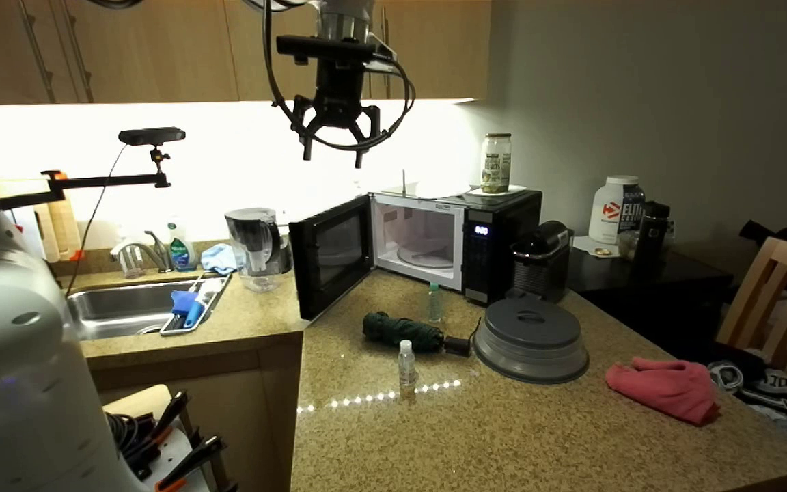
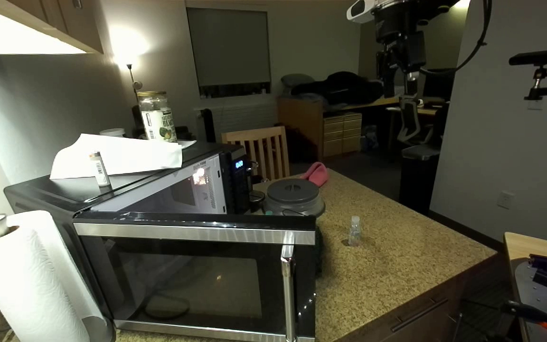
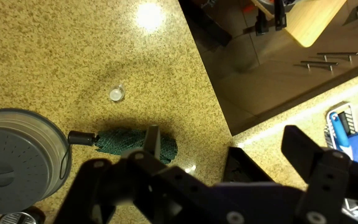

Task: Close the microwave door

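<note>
In an exterior view, the gripper (image 1: 333, 157) hangs high, fingers (image 1: 307, 147) spread, holding nothing; the empty grasp would suit a push, and the height presumably gives clearance above the microwave door (image 1: 332, 260), which stands swung wide below. The microwave (image 1: 481, 260) likewise sits lower than the gripper; closure not yet done. In an exterior view, the handle (image 2: 288, 294) shows on the door's outer face, well below the gripper; that face is judged the one to press. In the wrist view, part of the door shows beneath the gripper, framed between its fingers and touched by neither. A folded green umbrella (image 3: 120, 141) lies below one finger, possibly within the door's swing.
</note>
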Controlling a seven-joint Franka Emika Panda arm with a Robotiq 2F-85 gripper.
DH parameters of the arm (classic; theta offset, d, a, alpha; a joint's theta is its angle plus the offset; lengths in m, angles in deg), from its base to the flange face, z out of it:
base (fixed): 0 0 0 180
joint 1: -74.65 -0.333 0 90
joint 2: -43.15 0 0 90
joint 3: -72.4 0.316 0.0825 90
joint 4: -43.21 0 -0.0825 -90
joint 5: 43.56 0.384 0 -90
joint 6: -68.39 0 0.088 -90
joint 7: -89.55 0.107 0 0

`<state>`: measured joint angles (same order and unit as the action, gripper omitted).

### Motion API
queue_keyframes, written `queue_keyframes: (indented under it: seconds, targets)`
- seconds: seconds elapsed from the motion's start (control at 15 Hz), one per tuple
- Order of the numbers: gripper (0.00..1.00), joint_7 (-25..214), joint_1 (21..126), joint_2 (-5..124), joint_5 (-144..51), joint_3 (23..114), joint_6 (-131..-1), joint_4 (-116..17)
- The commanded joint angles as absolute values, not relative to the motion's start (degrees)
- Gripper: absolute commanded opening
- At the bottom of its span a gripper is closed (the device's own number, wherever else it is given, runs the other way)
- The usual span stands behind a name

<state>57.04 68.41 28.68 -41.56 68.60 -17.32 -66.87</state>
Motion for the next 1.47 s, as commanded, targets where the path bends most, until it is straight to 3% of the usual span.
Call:
queue_keyframes:
  seconds: [0.0, 1.4]
  targets:
    - [1.0, 49.5, 68.99, 31.55, -42.64, 68.66, -12.57, -62.13]
    - [1.0, 49.38, 69.42, 31.37, -41.33, 69.41, -12.64, -61.92]
